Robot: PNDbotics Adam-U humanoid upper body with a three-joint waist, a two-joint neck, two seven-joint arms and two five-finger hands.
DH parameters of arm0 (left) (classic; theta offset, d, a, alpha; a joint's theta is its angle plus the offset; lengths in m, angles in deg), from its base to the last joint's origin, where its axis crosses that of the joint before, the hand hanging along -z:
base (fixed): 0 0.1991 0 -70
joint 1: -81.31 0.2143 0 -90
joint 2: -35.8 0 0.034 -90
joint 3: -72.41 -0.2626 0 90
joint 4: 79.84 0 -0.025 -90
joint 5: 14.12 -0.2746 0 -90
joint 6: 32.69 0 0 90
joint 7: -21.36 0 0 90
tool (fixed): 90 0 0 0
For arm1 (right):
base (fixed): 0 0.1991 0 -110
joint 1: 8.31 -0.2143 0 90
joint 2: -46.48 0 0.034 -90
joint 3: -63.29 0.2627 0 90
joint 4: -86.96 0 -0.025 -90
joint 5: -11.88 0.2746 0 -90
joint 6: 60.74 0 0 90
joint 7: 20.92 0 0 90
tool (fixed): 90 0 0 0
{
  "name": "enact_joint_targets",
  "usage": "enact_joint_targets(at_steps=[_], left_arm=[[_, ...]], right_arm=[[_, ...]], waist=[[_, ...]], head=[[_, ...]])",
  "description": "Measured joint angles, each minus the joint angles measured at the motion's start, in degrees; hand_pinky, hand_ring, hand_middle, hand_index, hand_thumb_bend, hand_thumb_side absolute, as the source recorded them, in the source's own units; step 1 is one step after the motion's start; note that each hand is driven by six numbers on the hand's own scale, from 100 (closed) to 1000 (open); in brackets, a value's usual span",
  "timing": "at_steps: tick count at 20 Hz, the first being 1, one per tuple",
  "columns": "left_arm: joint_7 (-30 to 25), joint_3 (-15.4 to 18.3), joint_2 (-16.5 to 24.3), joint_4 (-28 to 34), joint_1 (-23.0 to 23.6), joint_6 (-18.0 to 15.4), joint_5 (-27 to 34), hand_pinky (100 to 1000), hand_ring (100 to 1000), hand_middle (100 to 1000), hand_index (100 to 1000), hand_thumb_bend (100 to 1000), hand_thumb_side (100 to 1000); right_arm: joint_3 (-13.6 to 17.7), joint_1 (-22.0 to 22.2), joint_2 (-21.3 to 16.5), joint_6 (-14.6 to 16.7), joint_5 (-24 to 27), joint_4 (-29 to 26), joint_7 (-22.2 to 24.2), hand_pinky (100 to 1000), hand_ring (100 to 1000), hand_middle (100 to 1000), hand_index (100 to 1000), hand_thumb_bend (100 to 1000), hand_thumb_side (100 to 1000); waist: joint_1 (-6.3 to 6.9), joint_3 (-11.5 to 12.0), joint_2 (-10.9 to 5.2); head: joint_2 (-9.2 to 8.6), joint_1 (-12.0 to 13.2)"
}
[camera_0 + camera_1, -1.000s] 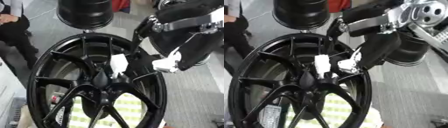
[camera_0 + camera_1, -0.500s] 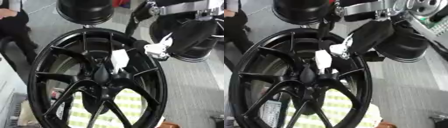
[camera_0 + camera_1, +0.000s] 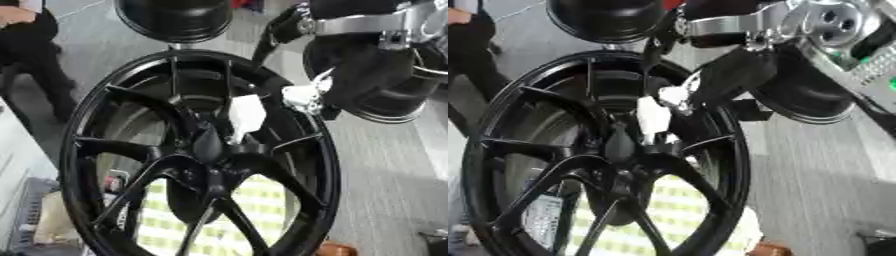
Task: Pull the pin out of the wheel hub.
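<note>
A black multi-spoke wheel hub [image 3: 131,150] stands tilted and fills the middle of both views. A white pin [image 3: 246,117] sticks out of it just above the hub's centre cap [image 3: 208,146]. My right hand [image 3: 302,95], black with a white tip, comes in from the upper right on a silver-jointed arm [image 3: 737,25]. It hovers right beside the top of the pin; in the right eye view its white tip [image 3: 675,95] looks to be at the pin's upper edge. Whether it touches the pin is unclear. My left hand shows in no view.
A second black rim [image 3: 385,85] lies behind my right arm at the upper right. A black round object [image 3: 175,17] stands beyond the hub's top. A person in dark clothes [image 3: 26,45] sits far left. A yellow-green chequered sheet [image 3: 262,200] shows through the spokes.
My right hand has moved a little left, closer to the pin's top. The pin stays in the hub. The view has also shifted.
</note>
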Motion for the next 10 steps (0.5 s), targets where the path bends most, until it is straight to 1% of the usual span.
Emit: enact_joint_targets(at_steps=[1, 2, 3, 4, 7, 10], left_arm=[[0.0, 0.0, 0.0, 0.0, 0.0, 0.0, 0.0, 761, 650, 615, 746, 100, 694], [0.0, 0.0, 0.0, 0.0, 0.0, 0.0, -0.1, 761, 650, 615, 746, 100, 694], [0.0, 0.0, 0.0, 0.0, 0.0, 0.0, -0.1, 761, 650, 614, 746, 100, 696], [0.0, 0.0, 0.0, 0.0, -0.1, 0.0, -0.1, 761, 649, 614, 746, 100, 697], [-0.1, 0.0, 0.0, 0.0, -0.1, 0.1, -0.1, 761, 647, 611, 745, 100, 699], [-0.2, -0.1, 0.0, 0.0, -0.2, 0.3, -0.2, 761, 646, 610, 745, 100, 701]], right_arm=[[0.0, 0.2, 0.0, -0.2, -0.1, 0.0, 0.0, 917, 918, 814, 845, 190, 635], [-0.2, 0.4, 0.0, -0.4, -0.1, 0.0, 0.0, 917, 918, 814, 845, 190, 635], [-0.3, 0.4, 0.0, -0.5, 0.0, 0.0, 0.0, 918, 919, 807, 839, 228, 586], [-0.4, 0.4, 0.0, -0.6, 0.1, 0.0, 0.0, 918, 919, 804, 838, 236, 576], [-0.7, 0.4, 0.0, -0.9, 0.4, 0.0, -0.2, 918, 916, 800, 835, 264, 537], [-0.7, 0.8, 0.1, -1.5, 0.2, 0.0, -0.8, 919, 917, 800, 837, 259, 520]], waist=[[-0.13, 0.0, 0.04], [-0.24, 0.0, 0.14], [-0.31, 0.1, 0.27], [-0.38, 0.1, 0.34], [-0.64, 0.2, 0.52], [-0.79, 0.4, 0.73]], head=[[0.26, 0.0], [0.56, 0.0], [0.74, 0.1], [1.00, 0.1], [1.11, 0.2], [1.09, 0.2]])
